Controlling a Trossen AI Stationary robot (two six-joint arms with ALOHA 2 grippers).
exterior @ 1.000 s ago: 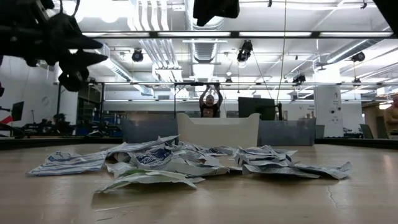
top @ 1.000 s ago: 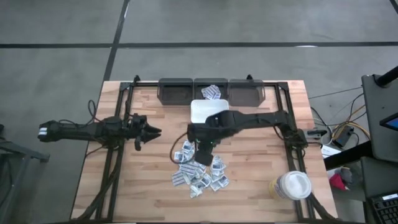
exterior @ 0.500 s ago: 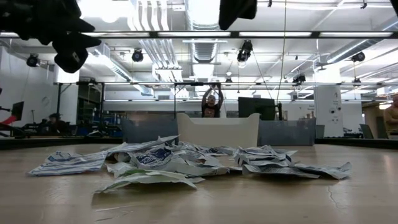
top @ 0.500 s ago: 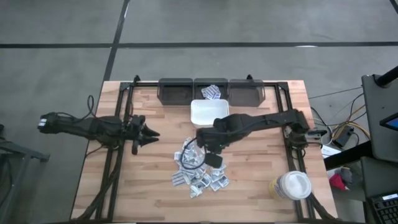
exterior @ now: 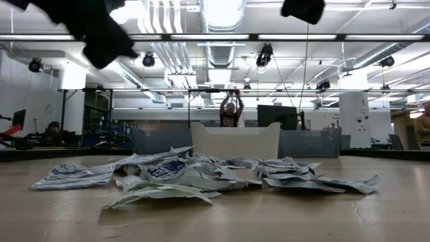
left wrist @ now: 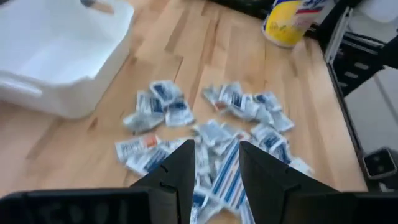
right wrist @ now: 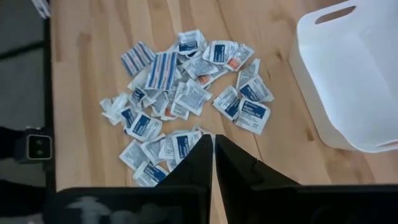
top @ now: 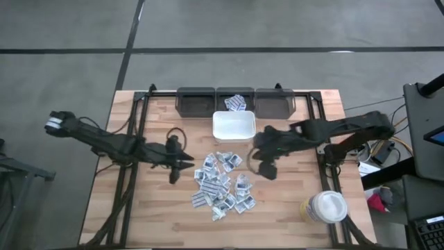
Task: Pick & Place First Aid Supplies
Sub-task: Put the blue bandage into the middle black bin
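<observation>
White sachets (top: 220, 182) lie between left gripper (top: 186, 162) and right gripper (top: 266, 169).

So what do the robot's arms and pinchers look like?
Both arms are thin, dark and jointed. The left arm has a pale band near its far end and a dark cable looping beside it. The left gripper and the right gripper each end in two flat black fingers.

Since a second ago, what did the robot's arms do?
The right gripper left the pile of sachets, swung right and shut with nothing in it. The left gripper moved in toward the pile with its fingers apart. The sachets, white bin and tub stayed put.
</observation>
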